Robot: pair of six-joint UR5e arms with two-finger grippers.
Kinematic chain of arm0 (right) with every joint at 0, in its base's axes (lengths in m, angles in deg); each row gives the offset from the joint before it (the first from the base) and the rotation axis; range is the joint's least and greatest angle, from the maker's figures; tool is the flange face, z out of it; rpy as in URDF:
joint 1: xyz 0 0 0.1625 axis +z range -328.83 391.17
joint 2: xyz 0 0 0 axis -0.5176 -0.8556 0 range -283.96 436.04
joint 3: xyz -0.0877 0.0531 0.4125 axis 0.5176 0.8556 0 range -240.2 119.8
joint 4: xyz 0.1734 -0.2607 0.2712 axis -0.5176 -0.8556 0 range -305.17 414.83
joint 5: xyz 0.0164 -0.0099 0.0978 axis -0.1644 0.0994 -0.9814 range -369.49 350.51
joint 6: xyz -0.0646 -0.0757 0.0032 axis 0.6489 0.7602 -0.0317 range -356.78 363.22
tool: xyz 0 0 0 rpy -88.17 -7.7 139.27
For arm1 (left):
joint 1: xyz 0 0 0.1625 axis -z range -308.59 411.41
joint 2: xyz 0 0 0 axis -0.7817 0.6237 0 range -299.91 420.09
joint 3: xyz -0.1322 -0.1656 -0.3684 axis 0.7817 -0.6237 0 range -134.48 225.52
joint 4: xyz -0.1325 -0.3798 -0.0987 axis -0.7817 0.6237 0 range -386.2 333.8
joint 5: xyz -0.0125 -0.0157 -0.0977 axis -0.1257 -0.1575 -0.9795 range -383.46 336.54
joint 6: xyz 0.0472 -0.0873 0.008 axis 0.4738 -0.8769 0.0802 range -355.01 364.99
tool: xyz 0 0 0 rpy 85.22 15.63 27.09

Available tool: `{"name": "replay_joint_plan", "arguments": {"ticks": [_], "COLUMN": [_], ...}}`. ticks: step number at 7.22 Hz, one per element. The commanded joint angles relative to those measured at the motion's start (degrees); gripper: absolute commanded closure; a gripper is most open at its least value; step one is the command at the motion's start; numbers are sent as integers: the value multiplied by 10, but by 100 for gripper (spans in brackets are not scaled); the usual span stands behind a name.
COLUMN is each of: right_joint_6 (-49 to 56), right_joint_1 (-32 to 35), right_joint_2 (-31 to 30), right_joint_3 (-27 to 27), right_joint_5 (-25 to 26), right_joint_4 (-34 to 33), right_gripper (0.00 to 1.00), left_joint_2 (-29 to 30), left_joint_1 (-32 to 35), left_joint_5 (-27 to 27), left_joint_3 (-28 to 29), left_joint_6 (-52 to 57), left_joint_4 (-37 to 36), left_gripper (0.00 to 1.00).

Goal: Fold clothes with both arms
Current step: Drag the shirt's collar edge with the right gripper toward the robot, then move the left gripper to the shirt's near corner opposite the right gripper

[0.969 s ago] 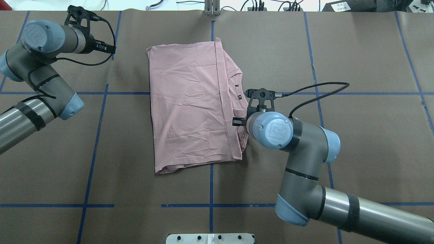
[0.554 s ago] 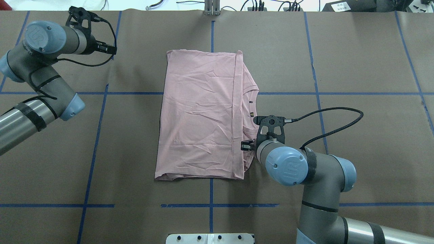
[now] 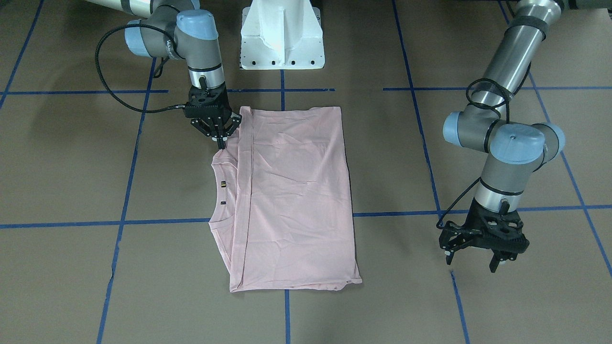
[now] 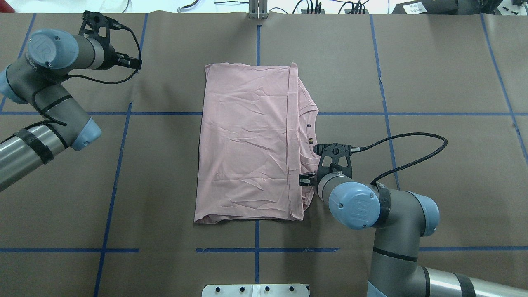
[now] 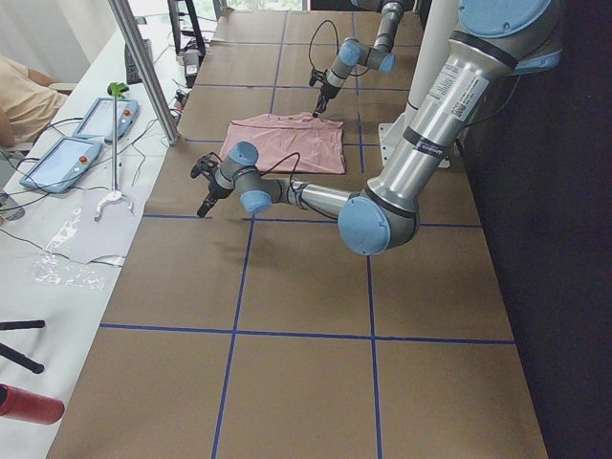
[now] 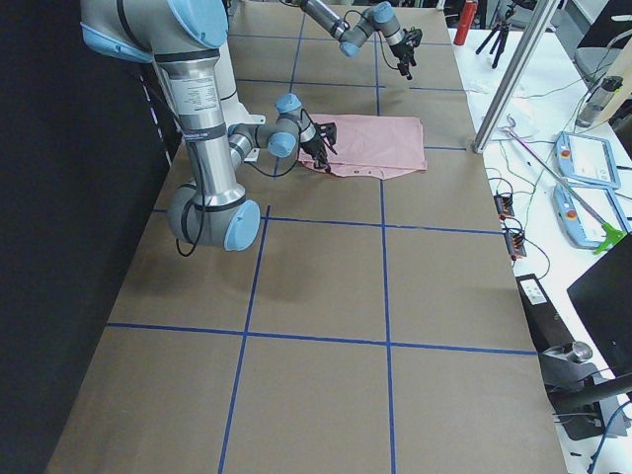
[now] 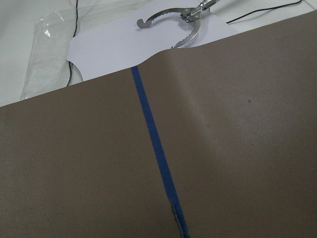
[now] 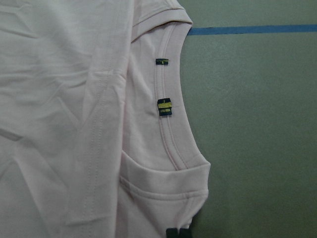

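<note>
While the pale pink T-shirt lay flat near the middle of the brown-papered worktop, folded lengthwise with its plain side up, it was gripped at one edge only. The right pincer was seen in the front-facing view with its fingers drawn together on the fabric at the shoulder. That grip lay just beside the neckline, at the shirt's end nearest the white pedestal. In the right wrist view two small dark tags were shown along the neckline's ribbed band. A dark shape at that view's bottom edge was probably the pincer's fingertips, though too little of it was shown to be sure. The neckline was turned toward the right arm, and a long fold was seen running the shirt's length just inside it. The left pincer was held with its fingers spread wide and nothing between them. It hovered over bare paper well apart from the shirt, near a blue tape line. Beyond the paper's edge, a white sheet and a curved metal tool were caught in the left wrist view.
</note>
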State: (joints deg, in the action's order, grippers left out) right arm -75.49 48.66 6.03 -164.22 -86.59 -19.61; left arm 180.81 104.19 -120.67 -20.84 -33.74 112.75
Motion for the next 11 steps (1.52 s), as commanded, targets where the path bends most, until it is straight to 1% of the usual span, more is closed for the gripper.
{"name": "replay_joint_plan", "arguments": {"ticks": [1, 2, 3, 4, 5, 7, 9, 11], "right_joint_6": [1, 1, 1, 1, -2, -8, -32, -49], "right_joint_1": [-1, -1, 0, -2, -6, -16, -21, -21], "right_joint_2": [-21, -34, -40, -45, -45, -58, -57, -55], "right_joint_3": [-22, -45, -57, -61, -62, -92, -95, -96], "right_joint_5": [2, -5, -7, -7, -6, -5, -2, -2], "right_joint_4": [0, 0, -2, -1, -2, 0, 2, 6], "right_gripper": [1, 0, 0, 0, 0, 0, 0, 0], "left_joint_2": [-1, -1, -14, -31, -51, -104, -173, -178], "left_joint_1": [0, -1, -5, -7, -38, -112, -210, -321], "left_joint_5": [-1, -10, -34, -46, -45, -40, 9, 85], "left_joint_3": [-8, -17, -36, -71, -113, -216, -323, -399], "left_joint_6": [-7, -17, -42, -79, -131, -234, -341, -472], "left_joint_4": [0, -1, -2, -6, -8, -12, -18, -114], "left_gripper": [0, 0, 0, 0, 0, 0, 0, 0]}}
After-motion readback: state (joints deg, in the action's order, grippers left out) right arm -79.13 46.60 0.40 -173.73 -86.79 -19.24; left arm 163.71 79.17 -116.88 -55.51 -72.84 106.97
